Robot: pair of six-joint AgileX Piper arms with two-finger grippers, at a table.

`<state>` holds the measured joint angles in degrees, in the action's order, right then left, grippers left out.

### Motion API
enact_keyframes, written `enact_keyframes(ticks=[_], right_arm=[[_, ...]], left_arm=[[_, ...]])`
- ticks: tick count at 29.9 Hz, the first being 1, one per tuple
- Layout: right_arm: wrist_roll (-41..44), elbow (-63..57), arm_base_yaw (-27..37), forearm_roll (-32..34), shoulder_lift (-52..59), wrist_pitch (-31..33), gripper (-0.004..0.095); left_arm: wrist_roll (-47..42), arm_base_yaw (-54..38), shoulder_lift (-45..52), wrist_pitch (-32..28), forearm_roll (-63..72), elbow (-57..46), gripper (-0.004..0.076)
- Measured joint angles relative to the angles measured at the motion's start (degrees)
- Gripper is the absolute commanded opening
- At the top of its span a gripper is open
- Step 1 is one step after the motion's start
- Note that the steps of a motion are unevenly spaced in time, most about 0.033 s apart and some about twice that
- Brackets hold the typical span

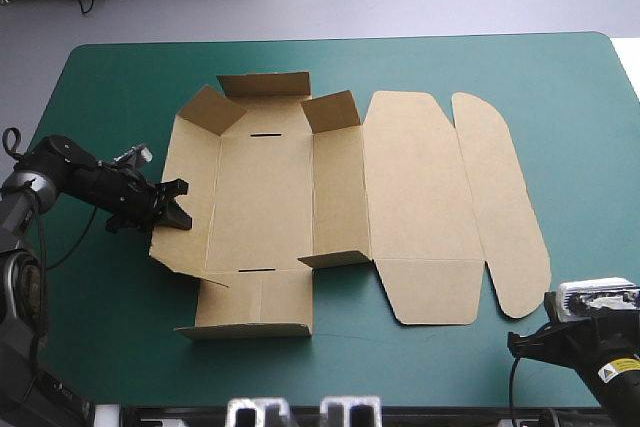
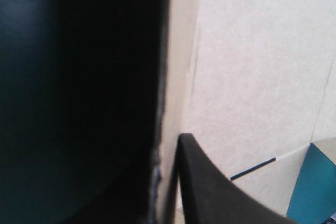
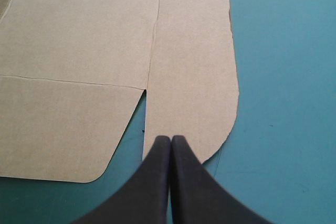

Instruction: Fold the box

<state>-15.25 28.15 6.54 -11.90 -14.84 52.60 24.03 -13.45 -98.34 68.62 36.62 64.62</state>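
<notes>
Box, a cut sheet of brown board, in the middle of the teal-green cover, seen in 3 views; most of it lies flat.

High view: my left gripper reaches in from the table's left side to the outer edge of the left wall; that wall stands tilted up off the cover; at the far end 3 flaps are raised; at the near end 1 flap lies almost flat; the lid panel and the rounded tuck flap lie flat toward the table's right side; my right gripper sits by the near right corner of the table, just beside the tuck flap's near end.

Left wrist view: I am closing on the box; the wall's edge runs up between my fingers, 1 black finger pressed along its inner face, the other lost in dark blur; a thin slot shows ahead.

Right wrist view: my right gripper is clenched on nothing, its 2 fingers meeting in 1 point at the near corner of the tuck flap; whether the tip touches the board, I cannot tell.
</notes>
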Motion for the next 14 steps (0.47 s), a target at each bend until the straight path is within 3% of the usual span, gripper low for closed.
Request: enact_keyframes(ticks=[5, 14], right_arm=[[0.0, 0.0, 0.0, -0.1, 0.0, 0.0, -0.0015], [0.0, 0.0, 0.0, -0.5, 0.0, 0.0, -0.0015]], left_arm=[[1.6, 0.4, -0.1, 0.8, -0.4, 2.7, -0.0010], [4.7, 5.8, 0.9, 1.3, -13.7, 18.4, -0.0010]])
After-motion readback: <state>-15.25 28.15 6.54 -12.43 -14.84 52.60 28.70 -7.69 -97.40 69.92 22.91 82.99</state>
